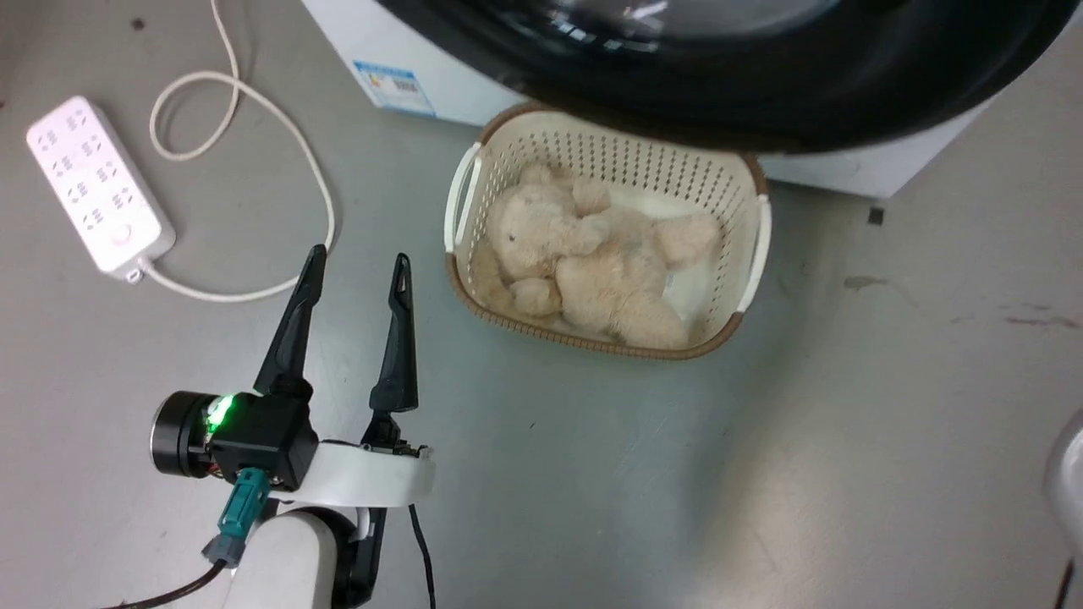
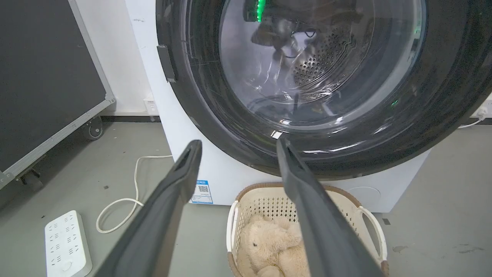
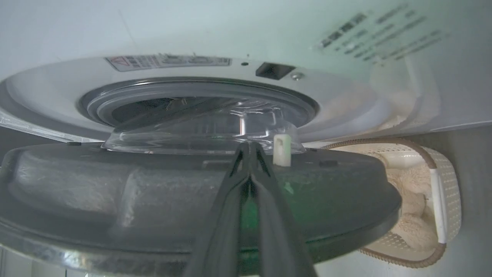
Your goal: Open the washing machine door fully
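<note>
Head view: L hand (image 1: 360, 252) sits at lower left above the floor (image 1: 592, 507), fingers spread wide, nothing between them. Washing machine door (image 1: 761, 101) runs along the top edge, its black rim overhanging the far rim of the basket (image 1: 464, 182). A plush toy (image 1: 584, 254) lies inside the basket. Power strip (image 1: 97, 186) w/ white cable lies on the floor at upper left, well apart from the L hand. Left wrist view: door's glass bowl is ahead of the open fingers, no contact. Right wrist view: door is ajar, glass bowl partly clear of the drum opening (image 3: 134, 111). R hand (image 3: 249, 145) has fingers pressed together, gripping nothing, over the door's grey inner face, tips just beside a white latch piece (image 3: 282, 150); contact w/ the face cannot be told.
</note>
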Robot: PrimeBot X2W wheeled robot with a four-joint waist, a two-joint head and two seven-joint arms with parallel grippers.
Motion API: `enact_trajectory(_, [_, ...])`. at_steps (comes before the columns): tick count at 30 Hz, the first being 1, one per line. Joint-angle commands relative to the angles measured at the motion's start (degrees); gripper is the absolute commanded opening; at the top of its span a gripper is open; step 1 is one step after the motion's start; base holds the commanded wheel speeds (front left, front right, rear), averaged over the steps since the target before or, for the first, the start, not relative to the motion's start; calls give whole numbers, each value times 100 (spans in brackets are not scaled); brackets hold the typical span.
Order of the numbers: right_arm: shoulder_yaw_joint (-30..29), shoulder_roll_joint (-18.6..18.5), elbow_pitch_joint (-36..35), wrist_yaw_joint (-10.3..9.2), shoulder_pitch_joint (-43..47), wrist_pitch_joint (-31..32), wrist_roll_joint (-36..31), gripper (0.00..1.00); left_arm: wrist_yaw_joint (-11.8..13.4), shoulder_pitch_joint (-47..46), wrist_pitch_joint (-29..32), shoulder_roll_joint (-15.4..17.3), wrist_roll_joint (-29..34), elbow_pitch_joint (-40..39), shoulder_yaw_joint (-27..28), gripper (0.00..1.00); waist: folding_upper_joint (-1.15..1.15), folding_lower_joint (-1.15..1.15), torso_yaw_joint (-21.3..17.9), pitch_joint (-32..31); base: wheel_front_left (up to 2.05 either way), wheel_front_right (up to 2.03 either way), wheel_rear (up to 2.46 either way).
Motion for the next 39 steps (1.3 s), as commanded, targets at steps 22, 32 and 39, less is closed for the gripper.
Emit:
enact_trajectory(22, [3275, 67, 182, -2, 2828, -240, 3307, 0, -112, 606, -32, 1, 74, 378, -55, 100, 0, 0, -382, -1376, 0, 0, 0])
enact_trajectory(32, [5414, 67, -727, -2, 4103, -794, 4800, 0, -102, 917, -32, 1, -160, 619, -202, 100, 0, 0, -328, -1648, 0, 0, 0])
enact_trajectory(39, [6430, 67, -1051, -2, 4485, -1202, 5366, 0, -142, 1004, -32, 1, -188, 643, -219, 100, 0, 0, -292, -1689, 0, 0, 0])
